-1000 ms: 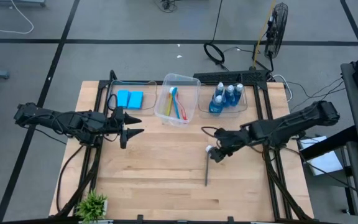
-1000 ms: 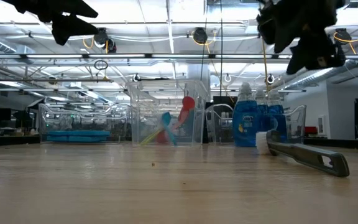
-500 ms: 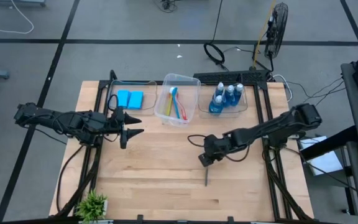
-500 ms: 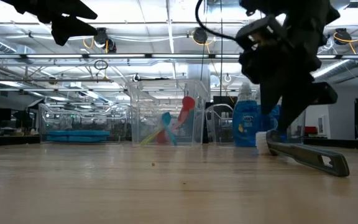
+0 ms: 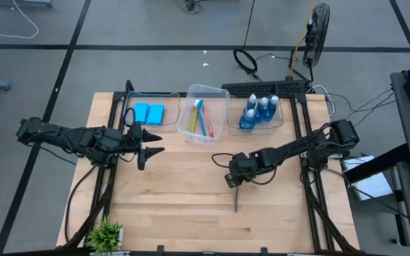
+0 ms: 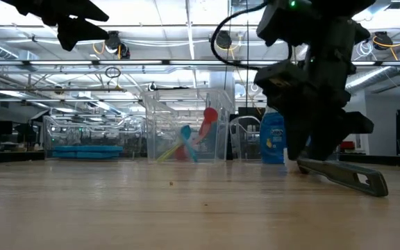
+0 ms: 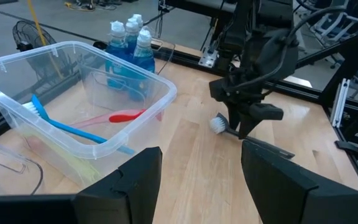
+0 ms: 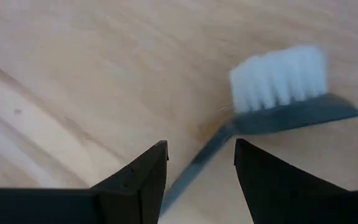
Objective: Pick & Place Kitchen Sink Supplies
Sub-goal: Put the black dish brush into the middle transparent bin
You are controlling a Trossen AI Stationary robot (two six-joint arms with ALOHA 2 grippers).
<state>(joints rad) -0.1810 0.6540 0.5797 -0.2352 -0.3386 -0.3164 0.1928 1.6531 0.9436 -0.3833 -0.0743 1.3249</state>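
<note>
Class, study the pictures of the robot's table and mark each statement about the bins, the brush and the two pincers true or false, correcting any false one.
1. The grey brush lies on the bare table. True.
2. The right pincer is shut on the brush's handle. False: its fingers stand open on either side of the handle, just behind the white bristles.
3. The blue bottles stand in the middle bin. False: they are in the right-hand bin; the middle bin holds coloured brushes.
4. The left pincer holds nothing. True.
5. Two blue sponges lie in the left-hand bin. True.
</note>
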